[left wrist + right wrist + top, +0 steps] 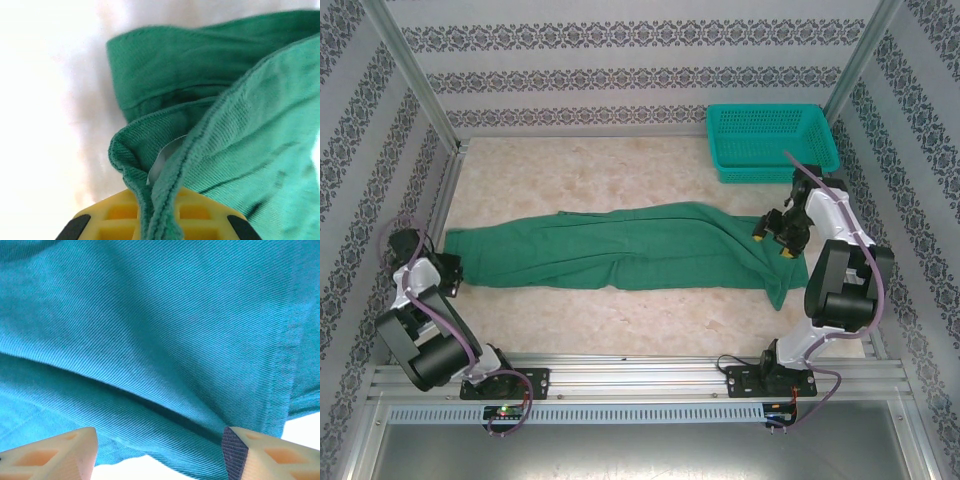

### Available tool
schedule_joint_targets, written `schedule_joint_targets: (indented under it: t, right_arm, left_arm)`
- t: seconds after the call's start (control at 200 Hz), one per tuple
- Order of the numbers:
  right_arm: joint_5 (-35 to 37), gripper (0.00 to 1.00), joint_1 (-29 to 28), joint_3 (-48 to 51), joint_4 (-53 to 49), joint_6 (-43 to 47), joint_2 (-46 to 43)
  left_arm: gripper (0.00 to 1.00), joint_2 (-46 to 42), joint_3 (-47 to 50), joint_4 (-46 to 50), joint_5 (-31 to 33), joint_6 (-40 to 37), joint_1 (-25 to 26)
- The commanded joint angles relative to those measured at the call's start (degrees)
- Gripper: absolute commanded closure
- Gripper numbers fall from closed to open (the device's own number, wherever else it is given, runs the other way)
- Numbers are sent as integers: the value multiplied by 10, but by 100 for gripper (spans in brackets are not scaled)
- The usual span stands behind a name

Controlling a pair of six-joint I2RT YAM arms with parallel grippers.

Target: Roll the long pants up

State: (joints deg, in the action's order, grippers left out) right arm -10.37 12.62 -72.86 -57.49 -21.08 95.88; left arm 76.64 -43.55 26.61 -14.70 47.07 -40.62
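Left gripper (159, 222) was clamped on the cloth edge at the left end of the long pants (620, 250). Right gripper (160, 452) was spread wide at their right end. Pants lay stretched across mid-table (620, 180). Teal basket (765, 108) sat in the far right corner.

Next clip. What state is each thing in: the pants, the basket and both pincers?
pants: unrolled, laid out flat from left to right
basket: upright, empty, at the far right
left pincer: shut on the hem at the left end of the pants
right pincer: open, over the right end of the pants
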Motion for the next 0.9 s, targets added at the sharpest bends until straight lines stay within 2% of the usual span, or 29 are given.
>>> schedule_joint_targets:
  t: [0.0,0.175,0.33,0.43,0.58,0.689,0.894]
  right_arm:
    - [12,32,21,-27,17,-25,-13]
    - [-2,34,29,-62,11,-25,43]
    - [-11,36,13,-47,14,-20,62]
    - [-6,37,3,-33,12,-12,57]
    - [51,37,15,-35,-5,0,68]
    - [42,37,33,-33,9,-6,82]
    - [32,38,35,-70,17,-7,152]
  left_arm:
    - [100,-31,-64,27,28,21,-2]
    - [100,-25,-127,82,95,32,-9]
    - [100,10,-144,96,95,56,-19]
    - [100,4,-129,57,69,72,-34]
    - [100,38,-145,32,17,60,-31]
    - [100,54,-141,20,-13,46,-31]
    - [100,51,-112,5,-12,24,-31]
